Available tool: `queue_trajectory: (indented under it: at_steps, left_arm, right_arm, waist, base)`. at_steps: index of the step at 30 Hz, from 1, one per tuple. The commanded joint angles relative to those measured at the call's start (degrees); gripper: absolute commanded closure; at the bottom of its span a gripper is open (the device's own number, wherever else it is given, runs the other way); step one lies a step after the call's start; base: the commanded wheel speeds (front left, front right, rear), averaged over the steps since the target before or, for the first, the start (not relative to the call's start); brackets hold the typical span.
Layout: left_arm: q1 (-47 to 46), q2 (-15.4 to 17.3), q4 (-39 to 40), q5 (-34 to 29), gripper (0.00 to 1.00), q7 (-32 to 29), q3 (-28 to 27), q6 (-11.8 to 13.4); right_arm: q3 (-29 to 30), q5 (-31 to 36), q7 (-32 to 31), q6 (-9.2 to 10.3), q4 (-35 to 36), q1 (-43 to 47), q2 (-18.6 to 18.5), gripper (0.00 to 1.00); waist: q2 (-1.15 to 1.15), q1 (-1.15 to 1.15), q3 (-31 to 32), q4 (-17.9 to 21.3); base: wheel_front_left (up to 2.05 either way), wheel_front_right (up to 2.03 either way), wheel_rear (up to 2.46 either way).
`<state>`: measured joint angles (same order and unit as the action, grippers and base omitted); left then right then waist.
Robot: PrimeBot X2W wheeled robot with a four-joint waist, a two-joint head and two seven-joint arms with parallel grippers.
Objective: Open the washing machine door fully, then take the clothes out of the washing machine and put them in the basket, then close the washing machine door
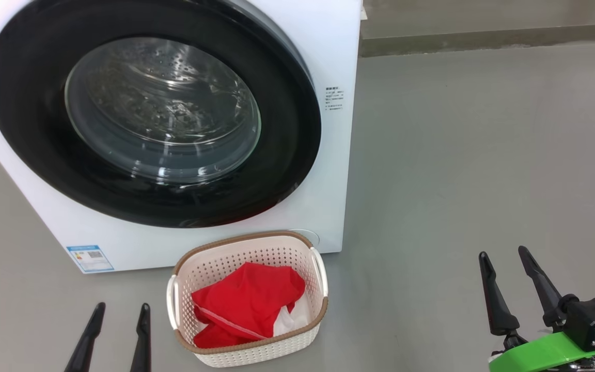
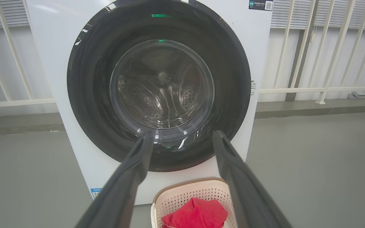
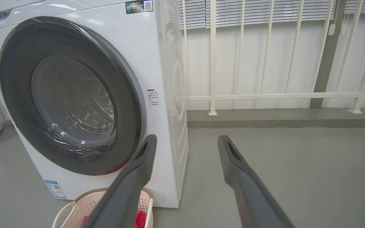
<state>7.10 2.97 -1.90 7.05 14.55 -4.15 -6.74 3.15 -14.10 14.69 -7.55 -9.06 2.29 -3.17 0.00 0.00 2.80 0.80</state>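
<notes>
The washing machine (image 1: 336, 165) is the fixed point here. The washing machine door (image 1: 163, 111) lies against the machine's front, its black rim looking flush with the white panel. No red shows through the glass, only the bare steel drum. Whether the latch has caught cannot be told.

The basket (image 1: 240, 240) sits on the floor just in front of the machine's lower edge, below the door. The clothes (image 1: 246, 305) lie inside it, a red heap with a white patch showing.

The left gripper (image 1: 122, 307) hangs in front of the machine, beside the basket, with its fingers spread and nothing between them. The right gripper (image 1: 504, 253) is well apart from the machine, off its right-hand corner, also spread and empty.

Judging from this, the work is at its last step — making sure the door is truly shut. To do that well, press a flat finger on the black rim rather than the bulging glass, push straight towards the machine, and come in above the basket so it is not knocked. If the rim gives no further, both arms can draw back from the machine — the task then looks done.
</notes>
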Motion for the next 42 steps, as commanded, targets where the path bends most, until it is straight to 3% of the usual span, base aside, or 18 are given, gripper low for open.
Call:
queue_trajectory:
  at_steps: [1,3,4,12,15,20,42]
  left_arm:
    - [-0.93,0.27,1.03,-0.5,0.0,0.45,-2.24,0.48]
    - [-0.71,0.2,0.97,-0.63,0.0,0.45,-2.33,0.66]
    - [0.11,-0.08,-0.35,-0.09,1.0,-0.01,-0.29,0.24]
    - [-0.43,-0.77,-4.06,1.98,1.0,-1.16,-0.05,0.21]
    - [-0.78,-0.75,-4.26,4.75,1.0,-1.86,-0.14,0.18]
    - [-1.23,-0.72,-4.52,8.21,1.0,-2.57,-0.12,0.14]
    - [-3.51,-0.6,-5.92,23.17,1.0,-6.06,-0.46,-0.03]
  right_arm:
    - [-1.43,0.0,0.31,0.06,1.45,-0.51,-0.36,0.0]
    - [-1.77,-0.11,0.31,0.06,1.39,-0.2,-0.31,0.0]
    - [-0.36,-0.01,0.0,0.0,-0.17,0.17,0.12,1.0]
    - [-0.29,-1.84,-0.61,0.0,-3.38,0.79,0.67,1.0]
    - [-0.15,-4.35,-1.31,0.0,-3.34,0.56,0.66,1.0]
    - [-0.01,-7.49,-2.15,0.01,-3.42,0.18,0.64,1.0]
    - [0.63,-21.2,-5.83,0.02,-3.72,-1.52,0.57,1.0]
  waist:
    - [0.0,0.0,0.19,-0.31]
    - [0.0,0.0,0.32,-0.53]
    - [0.0,0.0,0.28,-0.49]
    - [0.0,0.02,0.24,-0.5]
    - [0.0,0.13,0.25,-0.52]
    - [0.0,0.01,0.0,-0.53]
    - [0.0,0.0,-0.59,-0.58]
  base:
    - [0.0,0.0,0.0]
    - [0.0,0.0,0.0]
    - [0.0,0.0,0.0]
    - [0.0,0.0,0.0]
    - [0.0,0.0,0.0]
    - [0.0,0.0,0.0]
    - [0.0,0.0,0.0]
